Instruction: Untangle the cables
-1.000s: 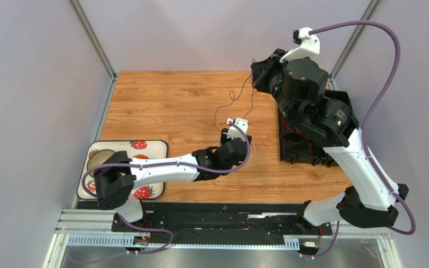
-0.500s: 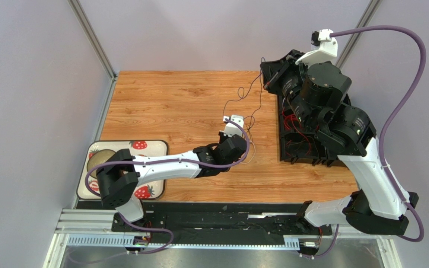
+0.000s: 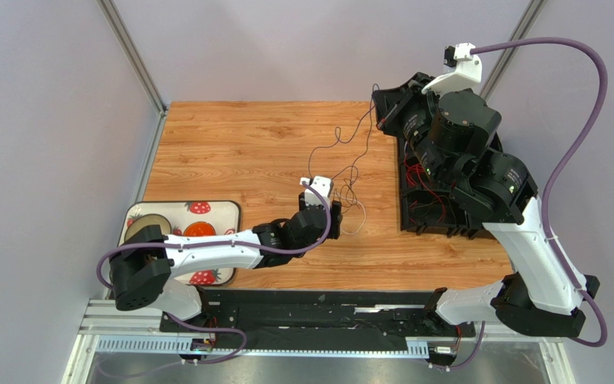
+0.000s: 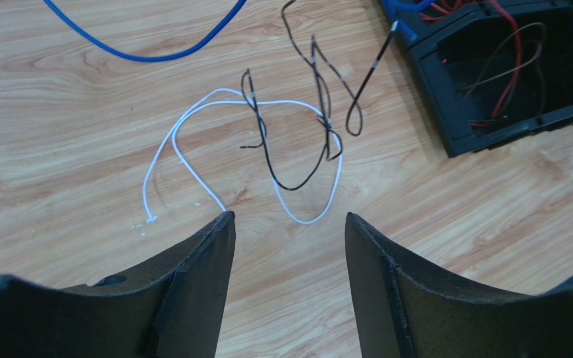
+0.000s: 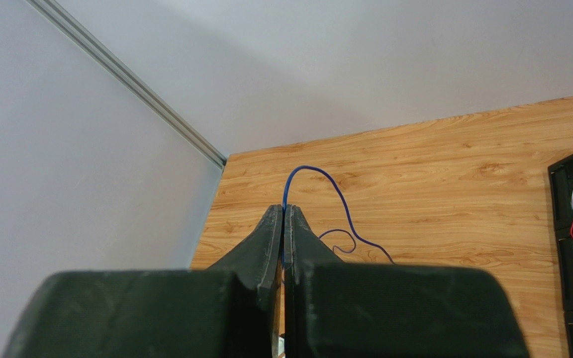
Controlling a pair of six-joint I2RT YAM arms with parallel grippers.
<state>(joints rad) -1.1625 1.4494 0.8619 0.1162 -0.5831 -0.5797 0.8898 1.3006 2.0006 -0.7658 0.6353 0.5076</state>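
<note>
My left pincer (image 4: 288, 220) hangs low over the counter (image 4: 58, 171), its 2 fingers (image 4: 192, 291) spread wide with nothing between them. Just ahead of the tips a white cable (image 4: 339, 175) lies in a loose loop on the wood, crossed and tangled with a thin dark cable (image 4: 294, 187). My right pincer (image 5: 283, 210) is raised near the far right of the counter, pressed tight on a blue cable (image 5: 308, 168) that arches out of the tips and drops to the wood. A black tray (image 4: 521, 130) at the counter's right side holds red cables (image 4: 516, 60).
</note>
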